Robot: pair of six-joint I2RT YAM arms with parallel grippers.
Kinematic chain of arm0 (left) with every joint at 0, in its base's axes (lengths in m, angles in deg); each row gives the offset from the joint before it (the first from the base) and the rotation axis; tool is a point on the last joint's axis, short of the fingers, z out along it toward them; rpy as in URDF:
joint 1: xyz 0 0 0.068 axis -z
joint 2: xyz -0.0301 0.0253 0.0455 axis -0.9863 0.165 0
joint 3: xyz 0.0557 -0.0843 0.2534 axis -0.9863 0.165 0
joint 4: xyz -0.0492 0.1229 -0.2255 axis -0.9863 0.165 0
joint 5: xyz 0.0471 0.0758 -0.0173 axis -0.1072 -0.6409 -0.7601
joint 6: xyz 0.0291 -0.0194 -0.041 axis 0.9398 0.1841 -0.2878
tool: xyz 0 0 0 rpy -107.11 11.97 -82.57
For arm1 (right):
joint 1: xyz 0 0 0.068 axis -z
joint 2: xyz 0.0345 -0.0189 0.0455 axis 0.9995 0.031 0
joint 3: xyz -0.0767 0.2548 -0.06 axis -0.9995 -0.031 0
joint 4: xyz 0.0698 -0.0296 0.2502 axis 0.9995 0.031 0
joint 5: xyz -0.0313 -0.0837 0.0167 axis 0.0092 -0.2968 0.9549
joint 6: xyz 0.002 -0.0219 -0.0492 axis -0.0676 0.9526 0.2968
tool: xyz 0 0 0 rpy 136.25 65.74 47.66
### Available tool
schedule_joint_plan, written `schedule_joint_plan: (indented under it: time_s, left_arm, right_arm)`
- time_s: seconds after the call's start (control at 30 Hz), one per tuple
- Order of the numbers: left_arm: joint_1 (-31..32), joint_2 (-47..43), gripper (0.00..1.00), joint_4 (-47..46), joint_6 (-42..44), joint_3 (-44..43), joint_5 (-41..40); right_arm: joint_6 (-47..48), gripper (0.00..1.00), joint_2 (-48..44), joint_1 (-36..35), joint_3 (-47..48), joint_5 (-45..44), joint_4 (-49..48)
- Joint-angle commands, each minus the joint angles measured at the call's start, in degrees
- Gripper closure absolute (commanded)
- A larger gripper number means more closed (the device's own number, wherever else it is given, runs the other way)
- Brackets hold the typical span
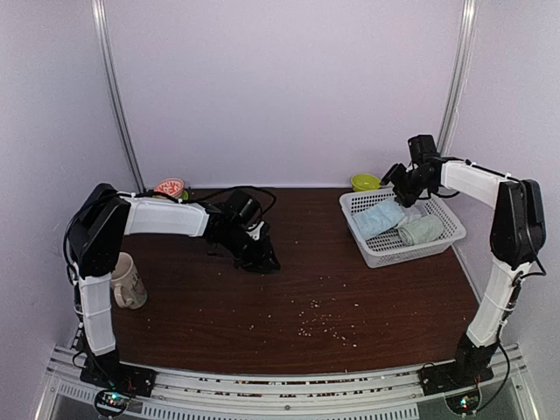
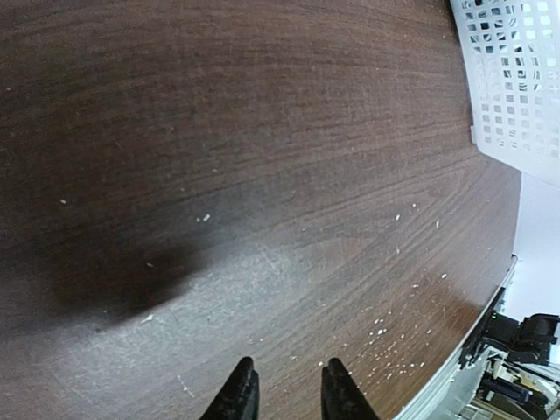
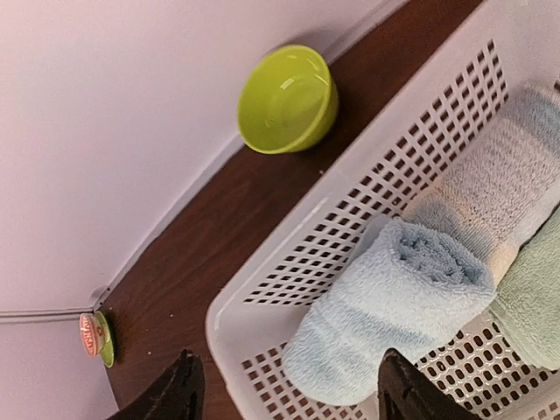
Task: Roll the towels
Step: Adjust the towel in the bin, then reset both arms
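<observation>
Three towels lie in the white perforated basket [image 1: 389, 254] at the far right of the table [image 2: 219, 131]; the light blue towel [image 3: 385, 324] sits on the side nearer the table's middle, the sage-green towel [image 3: 535, 306] right against it. The right gripper [image 3: 289, 389] hangs directly over the blue roll, fingers spread wide, nothing between them; the left gripper [image 2: 289, 394] sits low over bare wood, fingers part open, pinching nothing. We read this as the move away after the letting-go of the blue roll. To do it well, we'd keep those fingers wide and rise straight up, so no pad drags the terry and unwinds a turn; then we'd clear the basket wall before swinging away. On the right wrist view the blue roll's long axis runs from lower left to upper right, its spiral end facing up and right; from above, the blue and green rolls lie roughly parallel, slanting from near-left to far-right across the basket.
</observation>
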Motion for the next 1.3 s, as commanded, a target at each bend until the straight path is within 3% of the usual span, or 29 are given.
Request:
schedule_joint_plan:
  time_s: [0.0, 0.17, 0.37, 0.53, 0.63, 0.7, 0.73, 0.77, 0.87, 0.93, 1.07, 1.17, 1.27]
  left_arm:
    - [0.34, -4.19, 0.75, 1.68, 3.24, -0.65, -2.95]
    - [0.34, -7.27, 0.75, 4.54, 7.57, -1.33, -7.67]
    - [0.34, -15.54, 0.75, 8.42, 15.79, 0.09, -22.61]
    - [-0.98, -23.49, 0.73, 7.05, 19.51, 4.53, -29.54]
    - [-3.09, -29.09, 0.71, 2.03, 19.0, 9.78, -30.84]
    - [-5.29, -33.44, 0.67, -1.29, 17.47, 13.55, -31.83]
    - [-6.62, -35.36, 0.53, -2.27, 15.73, 15.21, -32.45]
    - [-8.24, -37.28, 0.45, -3.3, 14.16, 16.93, -32.75]
    - [-12.83, -42.82, 0.29, -5.11, 12.18, 21.06, -32.79]
    - [-16.11, -45.04, 0.25, -3.56, 13.39, 21.23, -31.77]
    - [-18.52, -45.37, 0.26, 1.16, 17.52, 18.32, -29.63]
    - [-18.63, -45.23, 0.27, 2.21, 17.98, 17.9, -28.9]
    - [-18.59, -45.66, 0.29, 0.1, 16.52, 20.4, -26.94]
  right_arm:
    - [4.78, 0.31, -9.89, 0.05, 0.73, -2.85, 2.1]
    - [13.49, 0.32, -22.16, -2.28, -8.85, -5.11, -1.66]
    - [27.56, 0.31, -41.29, -11.22, -24.34, -19.32, -5.94]
    - [27.28, 0.31, -52.26, -14.61, -35.66, -29.4, -7.17]
    - [17.41, 0.24, -58.12, -11.79, -45.28, -31.54, -11.92]
    - [12.88, 0.17, -63.62, -8.01, -52.65, -27.02, -17.69]
    - [13.2, 0.03, -66.73, -6.64, -56.61, -23.5, -21.38]
    - [13.66, 0.0, -68.28, -6.26, -58.22, -21.93, -23.27]
    - [15.74, 0.0, -67.86, -6.36, -56.53, -23.18, -19.89]
    - [16.89, 0.0, -64.69, -6.37, -53.38, -24.31, -14.39]
    - [14.36, 0.0, -56.39, -6.3, -46.87, -23.36, -11.96]
    - [11.26, 0.0, -49.73, -6.12, -43.23, -22.72, -15.89]
    - [7.3, 0.06, -41.63, -5.59, -38.99, -20.41, -21.19]
